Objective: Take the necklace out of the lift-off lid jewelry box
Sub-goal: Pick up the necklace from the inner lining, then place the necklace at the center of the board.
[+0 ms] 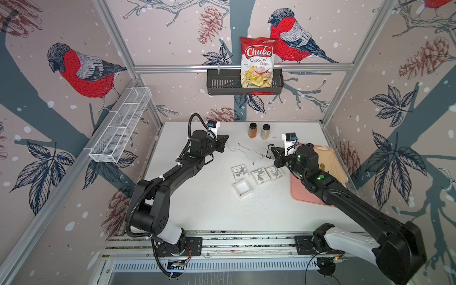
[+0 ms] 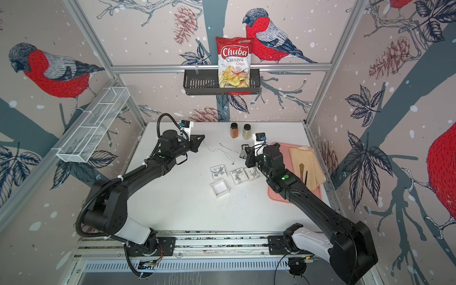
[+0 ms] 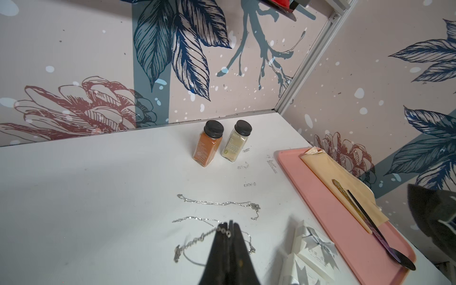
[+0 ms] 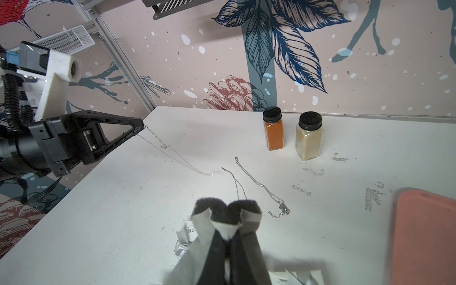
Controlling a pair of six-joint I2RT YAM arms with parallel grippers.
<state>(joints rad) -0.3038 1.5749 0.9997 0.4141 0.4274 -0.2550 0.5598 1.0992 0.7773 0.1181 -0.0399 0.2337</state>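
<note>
Pinching a thin silver necklace between closed jaws, the left gripper hangs above the far left part of the white table; the chain slopes down from its tip and its low end touches the tabletop, well apart from the open jewelry box, which shows a bare white inside near the middle. The right gripper is clamped on a black foam insert wrapped in white card, held above the table opposite the left one; between the two grippers lie two loose necklaces, spread flat and side by side. Three bow-topped white boxes sit in a row just behind the open box; I cannot tell which is only a lid. Two spice jars stand together near the back wall. A pink tray lies along the right edge, partly under the right arm, carrying a tan napkin and a spoon. Fine specks dot the top beside the open box; the near and left stretches of the table are broad bare surface.
</note>
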